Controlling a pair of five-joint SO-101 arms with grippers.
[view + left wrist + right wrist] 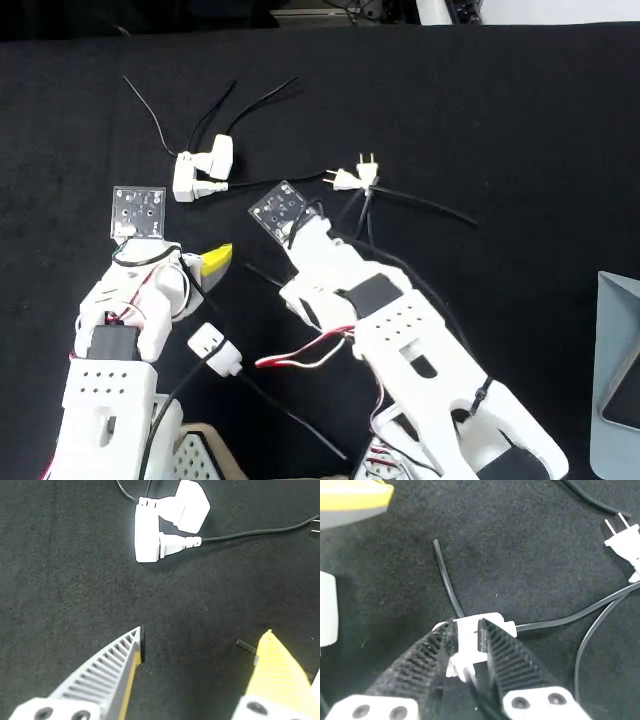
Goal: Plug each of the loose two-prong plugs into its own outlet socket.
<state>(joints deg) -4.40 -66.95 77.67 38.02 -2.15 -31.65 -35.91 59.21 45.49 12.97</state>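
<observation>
- A white socket block with a corded plug in its side is at the fingertips of the right hand [466,628]. The dark ribbed fingers [420,665] are closed to a narrow gap over it. They hide the prongs of another corded plug at its near side, so I cannot tell which way the prongs point.
- This near plug sits low over the black cloth-covered bench [520,120], right at the socket block.
- One white two-prong plug [175,544] is already pushed into the side of a long white socket block [146,530] on the far part of the bench. A second white socket block [192,505] lies touching the first. I cannot tell whether anything is seated in it.
- A loose white plug with bare prongs [345,180] and a second loose plug [368,170] lie just beside each other, to the right of the blocks and in no socket.
- By my reading the task is partway: at least two plugs are home, one is at the right hand, and two are waiting.
- The left hand [202,631] is spread wide and holds nothing, with a grey ribbed finger on one side and a yellow one on the other. It hangs over bare bench, with the socket blocks ahead of it but apart.
- A small white block on a black cord [215,350] lies beside the left arm. I cannot tell whether it is a socket or a plug.
</observation>
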